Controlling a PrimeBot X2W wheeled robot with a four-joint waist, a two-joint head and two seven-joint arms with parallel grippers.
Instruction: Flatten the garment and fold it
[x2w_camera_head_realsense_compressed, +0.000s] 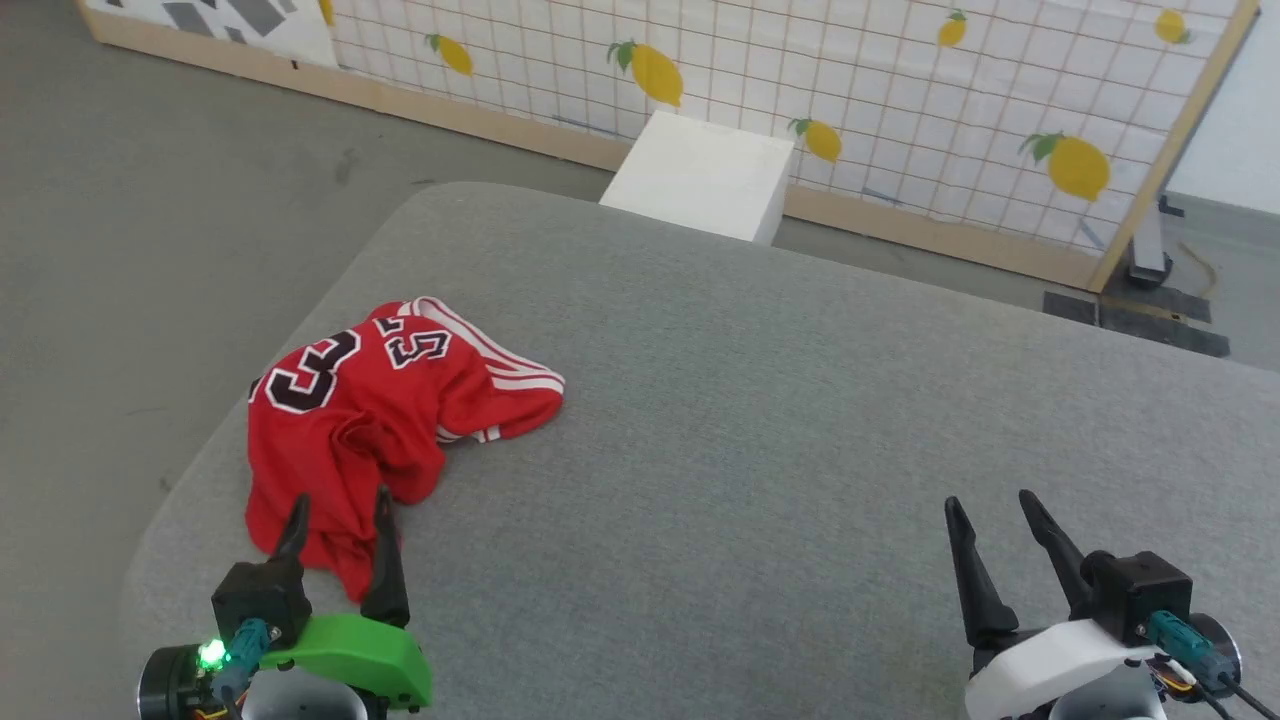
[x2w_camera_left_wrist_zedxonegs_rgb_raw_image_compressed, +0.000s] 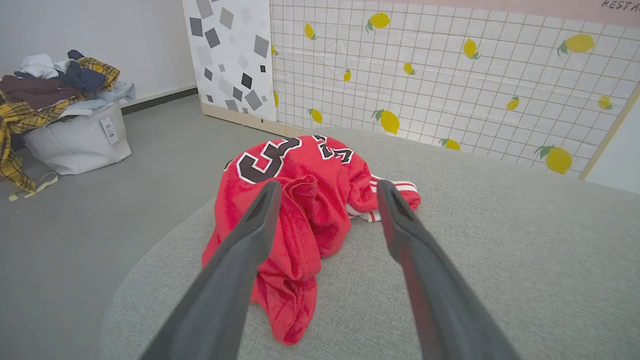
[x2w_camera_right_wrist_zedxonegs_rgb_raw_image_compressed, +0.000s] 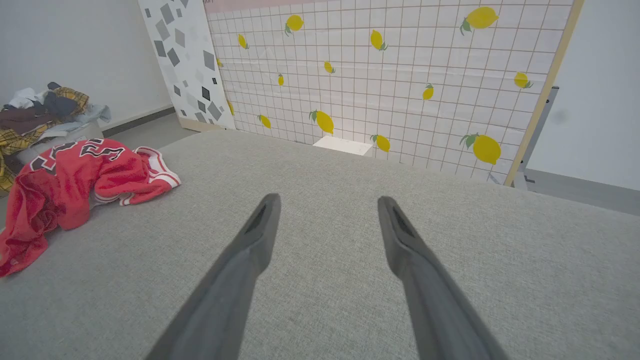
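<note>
One broad grey fabric-covered surface (x2w_camera_head_realsense_compressed: 800, 420) with rounded corners takes up most of the head view. Behind it stands a tall white grid panel (x2w_camera_head_realsense_compressed: 900, 110) printed with yellow lemons, and beside that a narrower panel (x2w_camera_left_wrist_zedxonegs_rgb_raw_image_compressed: 227, 55) with scattered grey squares. The red jersey (x2w_camera_head_realsense_compressed: 350, 430) lies crumpled in a heap near the surface's left edge. Its black-and-white numerals face up at the far side and a white striped trim edge pokes out to the right. The near hem is bunched and trails toward the robot. A white box (x2w_camera_head_realsense_compressed: 700, 175) sits on the floor past the far edge. Off to the left, a pale laundry bag (x2w_camera_left_wrist_zedxonegs_rgb_raw_image_compressed: 75, 140) is piled with mixed clothes. The left gripper (x2w_camera_head_realsense_compressed: 340, 495) is spread wide and grips nothing, its fingers framing the jersey's near hem; whether they touch the cloth is unclear. The right gripper (x2w_camera_head_realsense_compressed: 988, 497) is equally spread and empty over bare fabric, well apart from the jersey.
</note>
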